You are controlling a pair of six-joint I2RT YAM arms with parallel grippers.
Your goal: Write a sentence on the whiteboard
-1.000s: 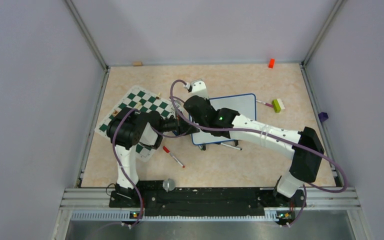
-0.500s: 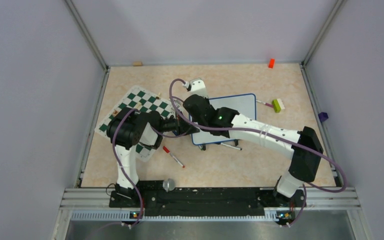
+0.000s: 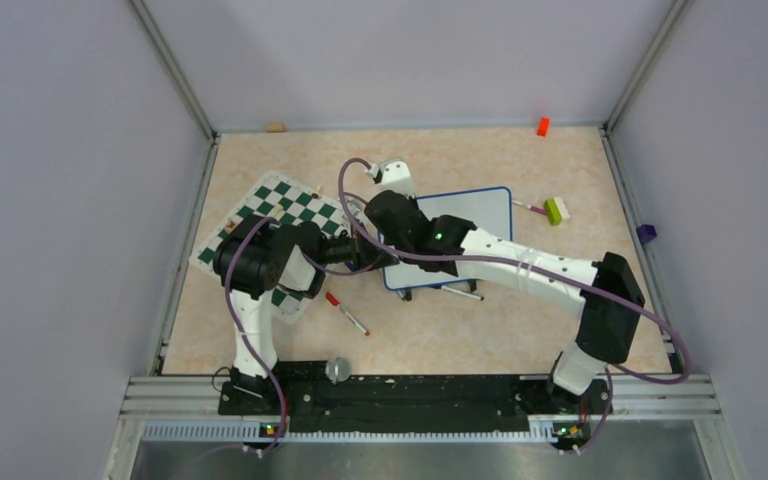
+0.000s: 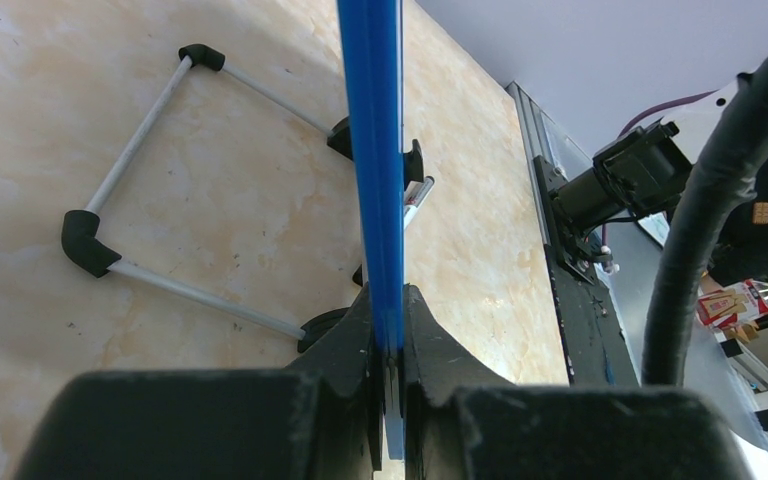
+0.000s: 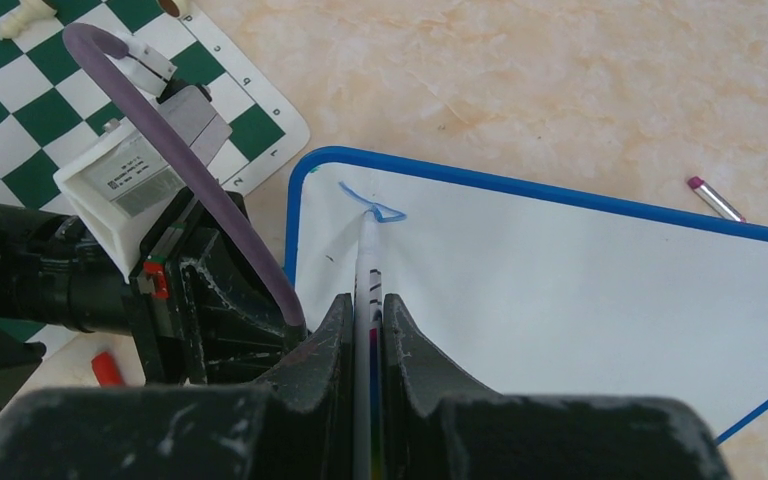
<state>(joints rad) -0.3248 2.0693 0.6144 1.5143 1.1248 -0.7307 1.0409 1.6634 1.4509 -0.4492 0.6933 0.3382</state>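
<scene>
The whiteboard (image 5: 560,290) leans on its wire stand, its blue frame (image 4: 372,150) clamped edge-on between my left gripper's (image 4: 388,320) shut fingers at the board's left side. My right gripper (image 5: 365,305) is shut on a white marker (image 5: 368,265). The marker's tip rests on the board near its top-left corner. Of the sentence, only a small blue looped stroke (image 5: 372,208) shows there. In the top view both grippers meet at the board's left edge (image 3: 390,262), and the right arm covers much of the board (image 3: 475,212).
A green-and-white chess mat (image 3: 270,212) lies left of the board under the left arm. A red-capped marker (image 3: 347,313) lies in front, and a pink-tipped marker (image 5: 715,198) and a green-white block (image 3: 556,210) to the right. The board's wire stand (image 4: 140,140) rests on the table.
The right arm has crept slightly left with the marker on the board. The left gripper keeps its hold on the frame.
</scene>
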